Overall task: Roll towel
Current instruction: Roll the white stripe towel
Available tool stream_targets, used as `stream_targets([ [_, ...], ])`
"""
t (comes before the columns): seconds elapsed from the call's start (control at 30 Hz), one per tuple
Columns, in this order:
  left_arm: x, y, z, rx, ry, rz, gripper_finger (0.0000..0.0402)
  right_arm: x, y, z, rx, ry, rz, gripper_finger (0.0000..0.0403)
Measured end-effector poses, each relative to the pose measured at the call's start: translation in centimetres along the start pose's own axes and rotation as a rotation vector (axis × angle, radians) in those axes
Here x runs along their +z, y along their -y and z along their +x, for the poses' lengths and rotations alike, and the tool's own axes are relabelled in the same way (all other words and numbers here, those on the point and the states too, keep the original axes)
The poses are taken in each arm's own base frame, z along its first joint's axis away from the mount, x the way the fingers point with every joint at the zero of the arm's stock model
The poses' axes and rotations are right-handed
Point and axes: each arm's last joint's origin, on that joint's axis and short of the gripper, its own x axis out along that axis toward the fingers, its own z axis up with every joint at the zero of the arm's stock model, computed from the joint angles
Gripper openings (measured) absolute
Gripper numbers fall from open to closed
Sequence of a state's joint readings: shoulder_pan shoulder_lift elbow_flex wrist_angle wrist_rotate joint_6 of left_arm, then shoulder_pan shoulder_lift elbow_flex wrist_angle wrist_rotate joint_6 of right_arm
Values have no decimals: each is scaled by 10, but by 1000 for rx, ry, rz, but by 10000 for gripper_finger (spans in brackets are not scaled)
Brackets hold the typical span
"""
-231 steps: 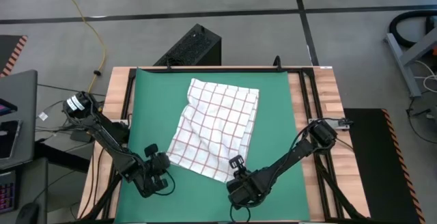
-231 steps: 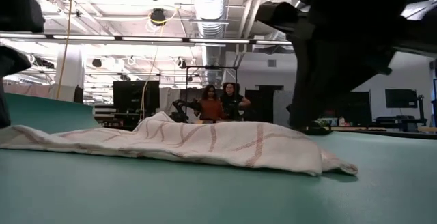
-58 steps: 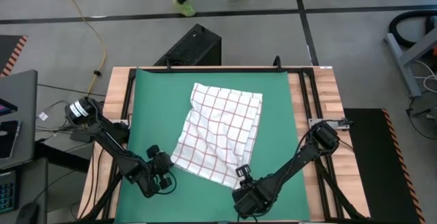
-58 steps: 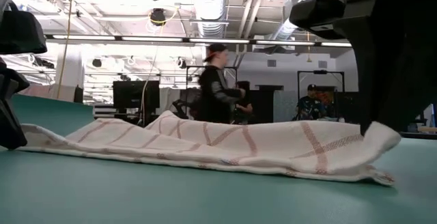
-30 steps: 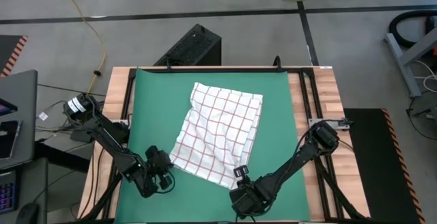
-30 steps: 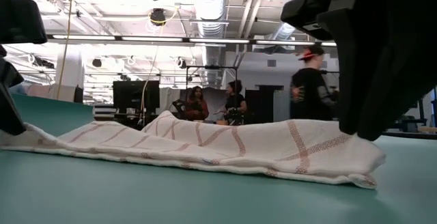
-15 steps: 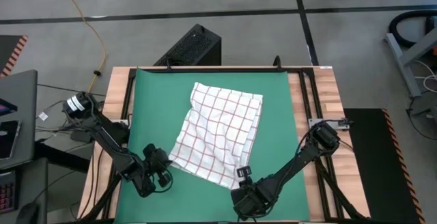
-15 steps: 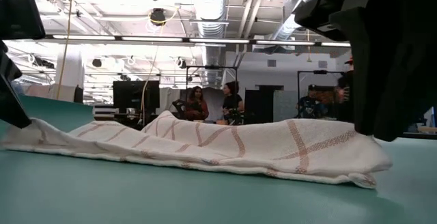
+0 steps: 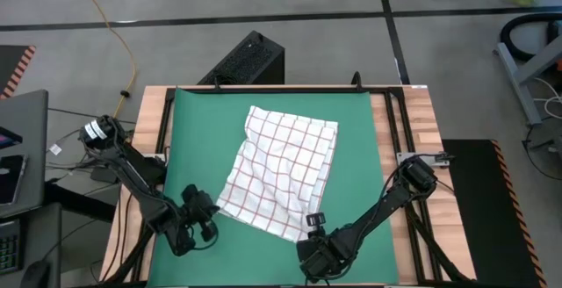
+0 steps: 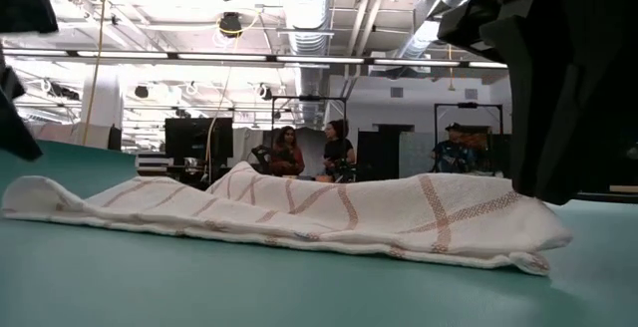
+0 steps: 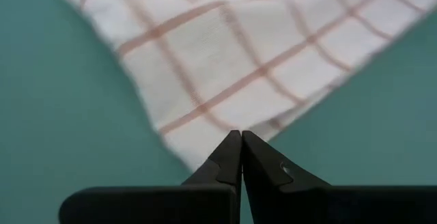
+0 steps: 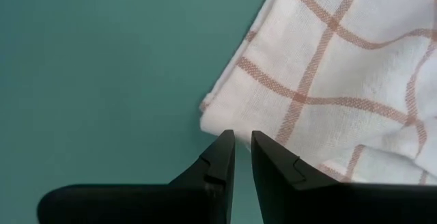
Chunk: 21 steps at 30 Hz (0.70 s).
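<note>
Rolling not begun: thin white red-grid cloth towel (image 9: 283, 169) lies unrolled, rumpled, left gripper (image 9: 205, 219) pinched together empty at its eight o'clock corner, right gripper (image 9: 313, 229) narrowly apart at five o'clock, gripping nothing.

Left pincer (image 9: 208, 217) sat low at seven o'clock, fingers pressed together; right pincer (image 9: 316, 225) crouched at five o'clock, fingers slightly parted.

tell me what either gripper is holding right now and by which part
Nothing is clearly held. The left gripper is shut at the towel's near-left corner, the right gripper barely parted at its near-right corner; no cloth shows between the fingers.
</note>
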State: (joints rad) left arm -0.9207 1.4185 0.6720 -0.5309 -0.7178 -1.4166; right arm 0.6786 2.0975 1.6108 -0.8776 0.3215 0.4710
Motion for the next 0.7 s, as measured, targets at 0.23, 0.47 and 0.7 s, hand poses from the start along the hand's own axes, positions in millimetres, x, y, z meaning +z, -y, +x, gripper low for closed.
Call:
stream_targets([
  [0.23, 12, 12, -4, -37, -32, 298, 8, 1, 1, 0, -37, 24, 3, 73],
  [0.47, 18, 9, 3, -20, -85, 443, 62, 1, 1, 0, -37, 24, 3, 73],
  [0.7, 16, 6, 5, -12, -143, 514, 96, 1, 1, 0, -38, 24, 3, 73],
])
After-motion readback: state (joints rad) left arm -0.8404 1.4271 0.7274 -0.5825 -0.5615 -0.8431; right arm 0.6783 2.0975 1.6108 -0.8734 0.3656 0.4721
